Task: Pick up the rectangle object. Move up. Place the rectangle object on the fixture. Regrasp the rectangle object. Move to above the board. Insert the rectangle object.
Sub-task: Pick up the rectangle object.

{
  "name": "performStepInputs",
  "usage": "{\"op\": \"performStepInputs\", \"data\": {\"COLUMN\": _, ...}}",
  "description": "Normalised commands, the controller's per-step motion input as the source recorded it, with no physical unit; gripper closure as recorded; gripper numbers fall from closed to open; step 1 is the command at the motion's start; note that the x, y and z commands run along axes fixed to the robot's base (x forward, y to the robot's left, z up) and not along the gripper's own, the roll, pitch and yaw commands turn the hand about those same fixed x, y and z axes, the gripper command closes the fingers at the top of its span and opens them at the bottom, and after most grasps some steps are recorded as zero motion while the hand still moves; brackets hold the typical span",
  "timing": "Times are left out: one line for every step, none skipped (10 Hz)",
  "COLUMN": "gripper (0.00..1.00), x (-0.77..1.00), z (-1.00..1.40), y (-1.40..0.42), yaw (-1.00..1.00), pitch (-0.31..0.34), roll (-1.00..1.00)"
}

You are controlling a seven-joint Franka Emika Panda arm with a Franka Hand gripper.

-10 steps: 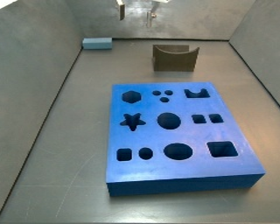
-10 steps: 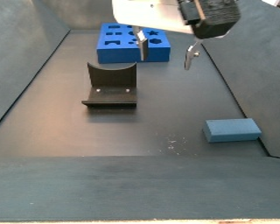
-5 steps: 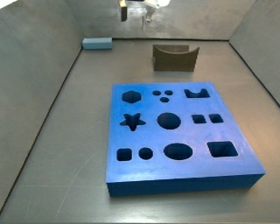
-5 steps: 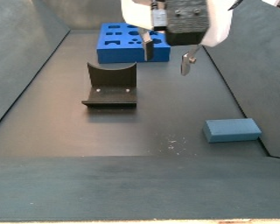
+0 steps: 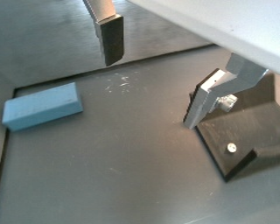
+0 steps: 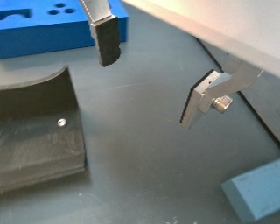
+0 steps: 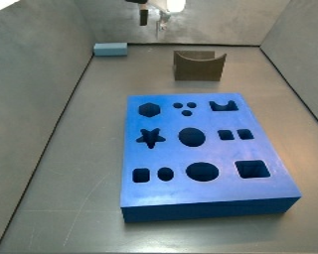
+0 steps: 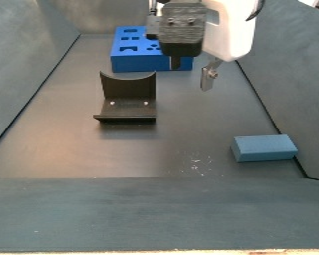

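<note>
Tool [image 5: 154, 83] empty above bare fixture [image 5: 250, 122]

I see the gripper [image 5: 154, 74] up above the dark grey floor [image 8: 162, 149], beside the fixture [image 8: 127, 98]; its fingers [image 5: 111, 39] are silver with black pads, and nothing is between them. The fixture is dark brown. The rectangle object [image 8: 265, 148] is light blue, and behind the fixture the board [image 7: 206, 151] is bright blue with dark holes.

tool [image 6: 154, 74]: open above the floor, silver metal plates, dark matt pads
rectangle object [image 5: 43, 105]: smooth matt
fixture [image 6: 31, 140]: dark, matt
</note>
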Motion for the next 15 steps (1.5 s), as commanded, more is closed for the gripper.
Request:
{"op": "performStepInputs", "data": {"gripper": 0.00, "x": 0.00, "z": -0.12, "y": 0.00, "yaw": -1.00, "pitch": 0.000, "roll": 0.00}}
{"op": "performStepInputs", "data": {"gripper": 0.00, "x": 0.00, "z": -0.12, "y": 0.00, "yaw": -1.00, "pitch": 0.000, "roll": 0.00}}
{"op": "performStepInputs", "data": {"gripper": 0.00, "x": 0.00, "z": -0.12, "y": 0.00, "yaw": -1.00, "pitch": 0.000, "roll": 0.00}}
{"op": "performStepInputs", "data": {"gripper": 0.00, "x": 0.00, "z": -0.12, "y": 0.00, "yaw": -1.00, "pitch": 0.000, "roll": 0.00}}
{"op": "performStepInputs", "data": {"gripper": 0.00, "x": 0.00, "z": -0.12, "y": 0.00, "yaw": -1.00, "pitch": 0.000, "roll": 0.00}}
{"op": "performStepInputs", "data": {"gripper": 0.00, "x": 0.00, "z": -0.13, "y": 0.00, "yaw": -1.00, "pitch": 0.000, "roll": 0.00}}
{"op": "performStepInputs", "data": {"gripper": 0.00, "x": -0.09, "z": -0.01, "y": 0.00, "yaw": -0.79, "pitch": 0.000, "roll": 0.00}}
{"op": "performStepInputs", "data": {"gripper": 0.00, "x": 0.00, "z": 0.00, "y": 0.00, "yaw": -0.10, "pitch": 0.011, "roll": 0.00}}
{"op": "performStepInputs", "data": {"gripper": 0.00, "x": -0.02, "z": 0.00, "y": 0.01, "yaw": 0.00, "pitch": 0.000, "roll": 0.00}}
{"op": "performStepInputs", "data": {"gripper": 0.00, "x": -0.32, "z": 0.00, "y": 0.41, "yaw": 0.00, "pitch": -0.129, "roll": -0.25}}
{"op": "performStepInputs", "data": {"gripper": 0.00, "x": -0.45, "z": 0.00, "y": 0.61, "yaw": 0.03, "pitch": -0.266, "roll": -0.42}}
{"op": "performStepInputs", "data": {"gripper": 0.00, "x": -0.40, "z": 0.00, "y": 0.74, "yaw": 0.04, "pitch": -0.326, "roll": -0.62}}
{"op": "performStepInputs", "data": {"gripper": 0.00, "x": -0.36, "z": 0.00, "y": 0.69, "yaw": 0.03, "pitch": -0.331, "roll": -0.67}}
{"op": "performStepInputs", "data": {"gripper": 0.00, "x": -0.27, "z": 0.00, "y": 0.62, "yaw": 0.03, "pitch": -0.286, "roll": -0.63}}
{"op": "performStepInputs", "data": {"gripper": 0.00, "x": -0.15, "z": -0.01, "y": 0.39, "yaw": 0.02, "pitch": -0.111, "roll": -0.35}}
